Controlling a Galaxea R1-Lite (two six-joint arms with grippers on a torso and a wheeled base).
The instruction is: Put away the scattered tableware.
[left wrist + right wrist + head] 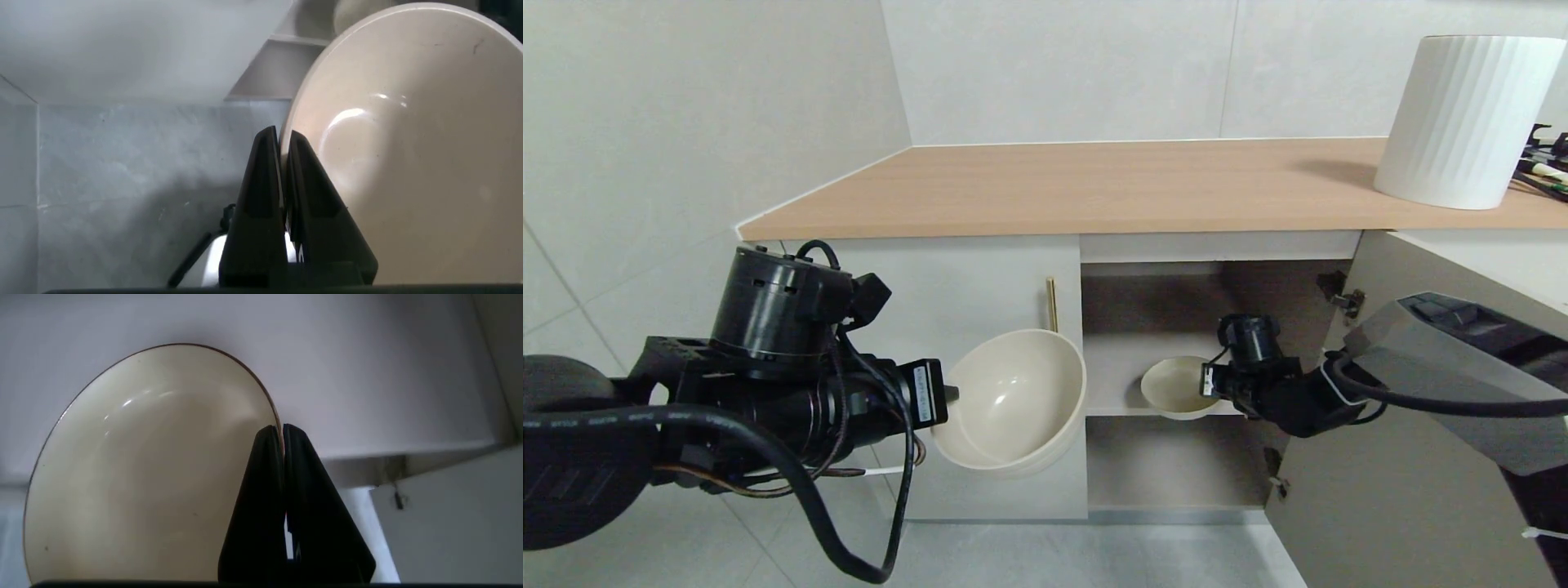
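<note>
So here's the setup: the right gripper (1205,381) is pinched tight on the rim of the small bowl (1172,385), which is inside the open cupboard right at the front lip of the shelf (1111,371). I honestly can't tell if the bowl is resting on the shelf or just hanging above it. The left gripper (952,396) is clamped on the rim of the big bowl (1013,400), tilted with its mouth facing out, held in front of the closed door (980,278). That puts it at about 9 o'clock from the small bowl and just under the brass handle (1051,302).

My take on doing this bit right:
- The step looks like setting the small bowl down. I'd push it deeper toward 12 o'clock so it isn't perched on the lip, then level it before letting go.
- Lower until the base is flat, then spread the fingers and back straight out, keeping clear of the open door (1380,490) at 3 o'clock.
- Keep the big bowl parked until the right arm is out. The opening is tight for two arms.
- The big bowl will probably need tipping level to fit beside or over the small one.
</note>
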